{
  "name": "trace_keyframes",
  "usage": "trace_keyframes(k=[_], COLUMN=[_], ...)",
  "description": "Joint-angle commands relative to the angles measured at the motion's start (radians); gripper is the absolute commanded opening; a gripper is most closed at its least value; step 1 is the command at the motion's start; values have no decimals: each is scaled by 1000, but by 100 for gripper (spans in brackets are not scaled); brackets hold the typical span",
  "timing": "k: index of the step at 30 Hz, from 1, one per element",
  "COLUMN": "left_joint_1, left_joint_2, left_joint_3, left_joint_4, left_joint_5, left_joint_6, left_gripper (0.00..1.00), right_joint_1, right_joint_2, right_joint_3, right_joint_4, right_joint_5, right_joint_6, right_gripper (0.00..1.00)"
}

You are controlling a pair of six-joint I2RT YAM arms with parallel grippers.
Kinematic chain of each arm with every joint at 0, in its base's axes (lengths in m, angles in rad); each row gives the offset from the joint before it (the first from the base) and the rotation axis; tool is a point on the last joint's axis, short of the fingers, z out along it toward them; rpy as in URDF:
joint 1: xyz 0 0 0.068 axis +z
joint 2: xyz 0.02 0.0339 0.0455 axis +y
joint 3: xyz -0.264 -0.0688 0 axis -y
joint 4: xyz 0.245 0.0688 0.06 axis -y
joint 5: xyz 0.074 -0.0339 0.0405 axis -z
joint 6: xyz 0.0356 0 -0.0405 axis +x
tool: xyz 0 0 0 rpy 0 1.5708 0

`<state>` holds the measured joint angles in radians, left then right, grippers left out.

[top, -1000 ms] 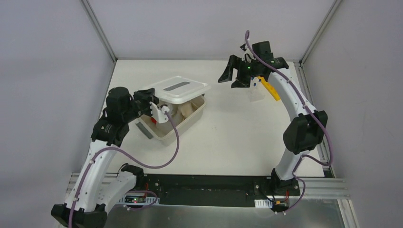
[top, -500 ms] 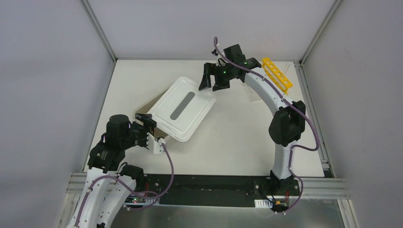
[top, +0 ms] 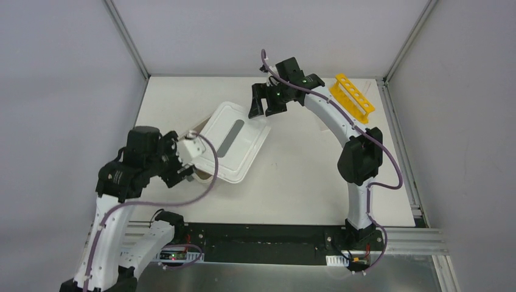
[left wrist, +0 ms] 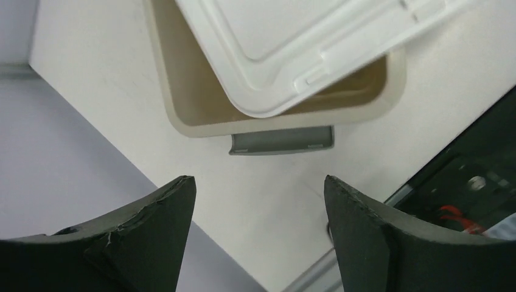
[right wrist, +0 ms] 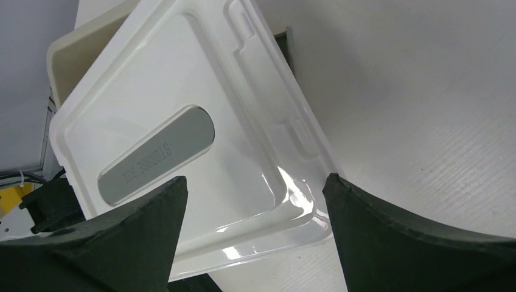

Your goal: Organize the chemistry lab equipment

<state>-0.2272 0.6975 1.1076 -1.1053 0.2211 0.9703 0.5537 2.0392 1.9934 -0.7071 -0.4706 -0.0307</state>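
Over the near end of the cream bin (left wrist: 274, 126), the left gripper (left wrist: 258, 194) hangs with its two dark fingers spread wide and nothing between them; only bare table shows in the gap. Just beyond the fingertips lies the grey latch (left wrist: 282, 141) on the bin's short wall. The white lid (left wrist: 292, 42) rests askew on top of the bin, so that a strip of the interior at this end is uncovered. What lies deeper inside is hidden by the lid, and nothing can be made out in the open strip. In the top view, the left arm bends in from the near left edge of the table (top: 292, 176), with its wrist beside the lid's near left corner.

At the lid's far end, the right gripper (top: 263, 111) is also released, its fingers wide apart and gripping nothing. In its wrist view a corner of the lid falls between the fingertips, but whether they touch it cannot be told. The lid's top faces up, with a grey label (right wrist: 158, 161) running along its middle. The right arm arches over from the near right, reaching across toward the far middle of the table.

Well apart from the bin, the yellow tube rack (top: 353, 97) sits by the far right corner of the table, behind the right forearm, with its row of holes facing up.
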Motion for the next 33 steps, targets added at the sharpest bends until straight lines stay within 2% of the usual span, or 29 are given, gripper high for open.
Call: trace_keyframes(k=[1, 3, 5, 7, 9, 14, 17, 20, 25, 27, 33], left_joint_1=[47, 183, 324, 403, 418, 441, 479, 480, 480, 479, 465], left_joint_2=[186, 202, 229, 272, 309, 401, 448, 474, 535, 576, 656], left_joint_3=[164, 180, 180, 176, 166, 143, 116, 64, 10, 8, -3], left_joint_4=[-90, -68, -65, -84, -74, 30, 71, 122, 228, 259, 367], left_joint_5=[-117, -14, 52, 115, 139, 58, 151, 217, 206, 219, 382], left_joint_6=[-673, -790, -840, -862, -898, -967, -1018, -1037, -1032, -1035, -1083], left_gripper=[78, 80, 81, 86, 90, 91, 90, 86, 80, 73, 52], right_joint_1=[33, 33, 32, 25, 9, 1, 3, 6, 11, 10, 6], right_joint_2=[-49, -67, -76, -82, -86, -80, -82, -92, -106, -106, -130], right_joint_3=[3, -13, -16, -15, -6, 3, -29, -70, -110, -106, -127], right_joint_4=[-49, -53, -68, -76, -78, -106, -117, -120, -132, -156, -194], right_joint_5=[16, 19, 16, 7, -36, -104, -130, -167, -195, -198, -190], right_joint_6=[28, 29, 29, 27, 28, 28, 29, 29, 28, 14, -11], right_gripper=[85, 85, 84, 85, 85, 73, 70, 70, 68, 68, 66])
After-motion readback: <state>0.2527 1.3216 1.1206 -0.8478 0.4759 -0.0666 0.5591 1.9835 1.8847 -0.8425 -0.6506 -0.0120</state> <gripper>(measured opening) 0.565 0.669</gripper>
